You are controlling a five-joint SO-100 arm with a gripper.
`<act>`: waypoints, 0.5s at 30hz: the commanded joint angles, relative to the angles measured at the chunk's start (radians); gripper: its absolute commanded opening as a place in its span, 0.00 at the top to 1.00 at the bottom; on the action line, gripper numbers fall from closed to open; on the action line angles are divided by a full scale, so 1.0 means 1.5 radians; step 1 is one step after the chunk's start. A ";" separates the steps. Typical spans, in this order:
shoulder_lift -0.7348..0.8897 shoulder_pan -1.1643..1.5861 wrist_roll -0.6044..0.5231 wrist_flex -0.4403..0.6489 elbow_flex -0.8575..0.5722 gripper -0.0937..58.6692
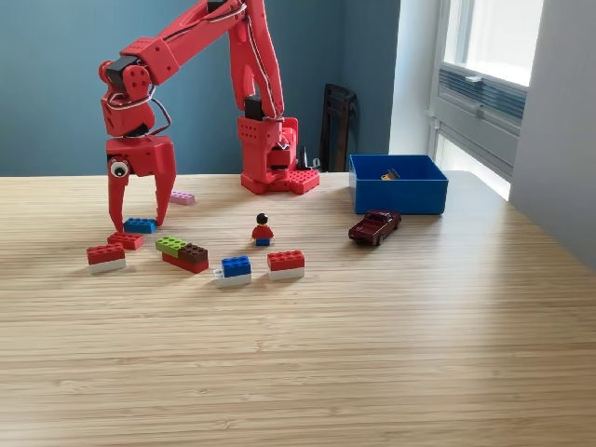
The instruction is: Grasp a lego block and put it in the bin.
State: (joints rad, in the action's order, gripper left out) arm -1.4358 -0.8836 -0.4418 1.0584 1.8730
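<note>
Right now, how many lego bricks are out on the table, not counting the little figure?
7: pink brick behind the pincer, blue brick between its tips, flat red brick, red-white brick, green-brown stack, blue-white brick, red-white brick rightmost. The bin may hide more.

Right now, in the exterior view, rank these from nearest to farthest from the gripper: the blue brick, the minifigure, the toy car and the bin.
1. Blue brick: gripped between the fingers of the gripper, at the view's left.
2. Minifigure: mid-table, right of the gripper in the view.
3. Toy car: further right, in front of the bin.
4. Bin: farthest, at the view's right.
</note>
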 commanded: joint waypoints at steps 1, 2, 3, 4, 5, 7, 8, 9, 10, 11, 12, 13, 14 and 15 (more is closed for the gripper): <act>-0.012 0.011 -0.002 0.004 0.004 1.00; -0.012 0.014 -0.002 0.008 0.003 1.00; -0.012 0.018 -0.001 0.015 0.000 1.00; -0.012 0.024 0.001 0.026 -0.003 1.00; -0.013 0.030 0.003 0.037 -0.007 1.00; -0.013 0.046 0.009 0.066 -0.017 1.00; -0.013 0.055 0.010 0.082 -0.026 1.00; -0.014 0.064 0.010 0.097 -0.035 1.00; -0.014 0.075 0.009 0.112 -0.045 1.00; -0.015 0.085 0.008 0.133 -0.062 1.00; -0.015 0.097 0.006 0.155 -0.084 1.00; -0.015 0.108 0.005 0.175 -0.107 1.00; -0.015 0.119 0.003 0.195 -0.132 1.00; -0.015 0.129 0.003 0.215 -0.159 1.00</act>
State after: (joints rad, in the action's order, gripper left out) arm -1.4297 -0.7440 -0.4295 1.2885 1.7733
